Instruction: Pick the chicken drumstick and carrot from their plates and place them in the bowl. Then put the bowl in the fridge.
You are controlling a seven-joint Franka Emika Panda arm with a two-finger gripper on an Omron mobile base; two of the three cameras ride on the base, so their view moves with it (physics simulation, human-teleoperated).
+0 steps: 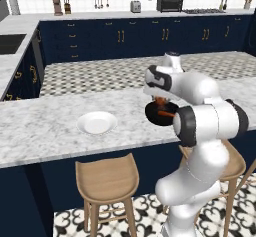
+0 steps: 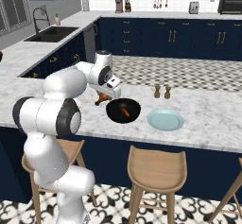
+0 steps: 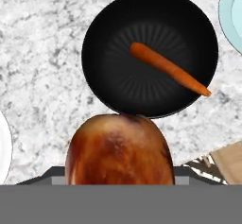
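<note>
Across the near side of the kitchen runs a grey-white marble counter (image 2: 208, 116), with two wooden stools (image 2: 156, 168) tucked against its front and patterned black-and-white floor tiles below. Beyond it, past a strip of checked floor, navy cabinets with brass handles (image 1: 120, 36) line the far wall, carrying a toaster (image 1: 135, 6) and a toaster oven (image 1: 169, 3); a dark sink (image 2: 52, 33) with a tall tap sits in the counter at the far left.

On the near counter the black bowl (image 2: 123, 111) stands between the two plates. The carrot (image 3: 169, 68) lies slanted across the bowl's bottom. The pale blue plate (image 2: 165, 120) sits just right of the bowl, and the white plate (image 1: 97, 123) lies well apart to its left. Two small brown shakers (image 2: 161, 91) stand a little beyond the blue plate.

The gripper (image 2: 105, 95) hangs just left of the bowl, its jaws pinching the chicken drumstick (image 3: 118, 154), which is off the counter and close to the bowl's near rim rather than over its middle. In the left base view the robot's dark elbow covers only the bowl's right edge, and in the hand view the drumstick's bulbous end hides the finger tips.
</note>
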